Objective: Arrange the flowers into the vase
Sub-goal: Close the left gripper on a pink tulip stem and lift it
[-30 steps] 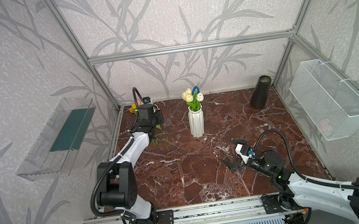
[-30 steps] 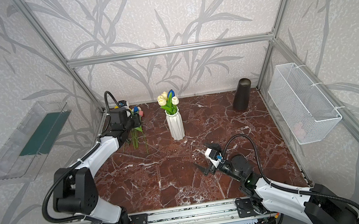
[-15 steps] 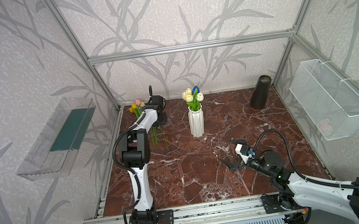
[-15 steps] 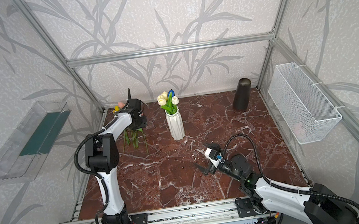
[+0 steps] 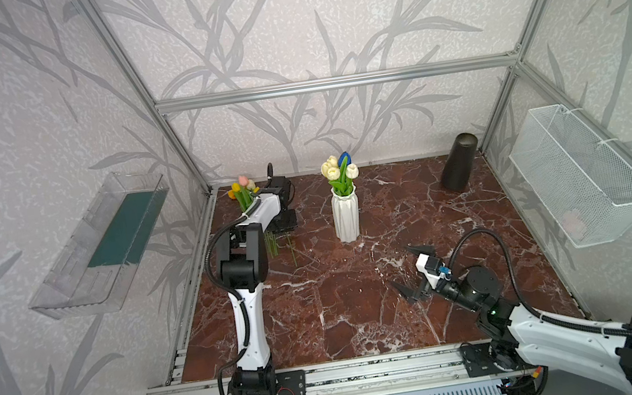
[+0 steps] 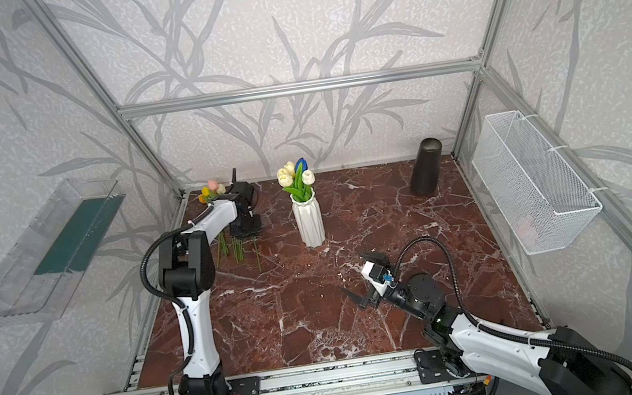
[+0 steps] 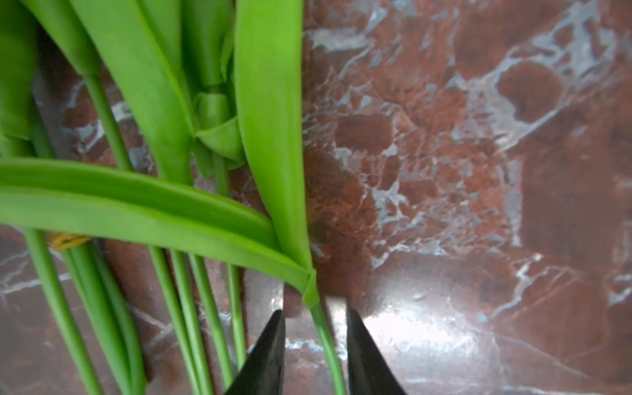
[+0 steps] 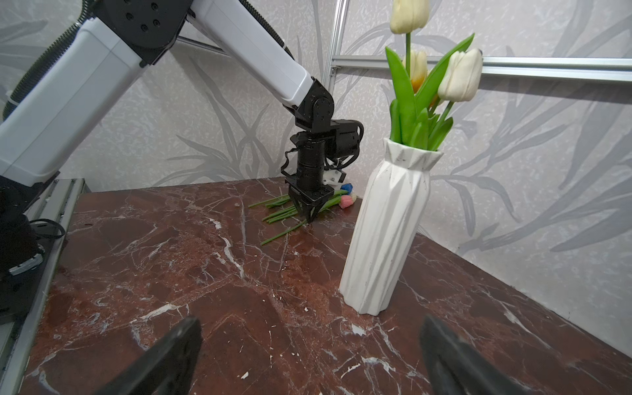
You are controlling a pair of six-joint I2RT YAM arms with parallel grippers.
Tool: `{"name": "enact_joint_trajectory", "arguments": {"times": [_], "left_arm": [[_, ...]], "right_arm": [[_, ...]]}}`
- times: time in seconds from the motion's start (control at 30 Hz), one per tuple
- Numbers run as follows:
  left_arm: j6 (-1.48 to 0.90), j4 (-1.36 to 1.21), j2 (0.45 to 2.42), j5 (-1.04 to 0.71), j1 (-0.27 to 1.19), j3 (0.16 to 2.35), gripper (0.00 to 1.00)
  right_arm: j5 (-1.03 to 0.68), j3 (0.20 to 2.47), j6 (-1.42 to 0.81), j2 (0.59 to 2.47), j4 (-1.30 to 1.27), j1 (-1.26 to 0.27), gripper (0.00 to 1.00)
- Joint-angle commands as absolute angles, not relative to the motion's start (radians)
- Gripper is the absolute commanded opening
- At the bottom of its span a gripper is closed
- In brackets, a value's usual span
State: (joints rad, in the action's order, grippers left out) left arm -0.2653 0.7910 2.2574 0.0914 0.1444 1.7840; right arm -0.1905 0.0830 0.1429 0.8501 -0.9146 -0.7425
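We note the left gripper (image 7: pixel 314 313) lowered onto the loose tulips (image 5: pixel 241 188) lying in the table's (image 5: pixel 343 312) back left corner. Its jaws are narrowly apart around one stem (image 7: pixel 326 342), with a gap on either side. White and blue tulips (image 5: pixel 338 172) stand in the vase (image 5: pixel 345 215) near the middle of the back edge. The right gripper (image 5: pixel 400 265) is toward the front edge, jaws wide and empty.

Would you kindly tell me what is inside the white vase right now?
Cream-white tulips and one blue head stand in the vase; its opaque wall hides their lower stems.
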Motion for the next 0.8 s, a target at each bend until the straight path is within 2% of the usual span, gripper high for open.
{"name": "enact_joint_trajectory", "arguments": {"times": [0.0, 0.07, 0.17, 0.3, 0.43, 0.6, 0.7, 0.77], "left_arm": [[-0.272, 0.822, 2.291, 0.074, 0.144, 1.803, 0.17], [-0.269, 0.822, 2.288, 0.074, 0.143, 1.802, 0.08], [-0.270, 0.808, 2.265, 0.080, 0.143, 1.785, 0.01], [-0.273, 0.779, 2.185, 0.077, 0.144, 1.740, 0.00], [-0.290, 0.707, 2.024, 0.051, 0.146, 1.640, 0.00], [-0.332, 0.424, 1.645, -0.032, 0.171, 1.351, 0.00], [-0.307, 0.088, 1.370, -0.079, 0.235, 1.087, 0.00], [-0.259, -0.142, 1.207, -0.043, 0.300, 0.933, 0.00]], "right_arm": [[-0.176, 0.103, 0.140, 0.834, -0.932, -0.747, 1.00], [-0.177, 0.104, 0.140, 0.835, -0.932, -0.747, 1.00], [-0.175, 0.103, 0.140, 0.839, -0.933, -0.747, 1.00], [-0.173, 0.104, 0.141, 0.845, -0.938, -0.747, 1.00], [-0.176, 0.104, 0.140, 0.853, -0.944, -0.747, 1.00], [-0.189, 0.106, 0.143, 0.847, -0.939, -0.747, 1.00], [-0.171, 0.102, 0.146, 0.837, -0.956, -0.747, 1.00], [-0.138, 0.103, 0.123, 0.826, -0.972, -0.747, 1.00]]}}
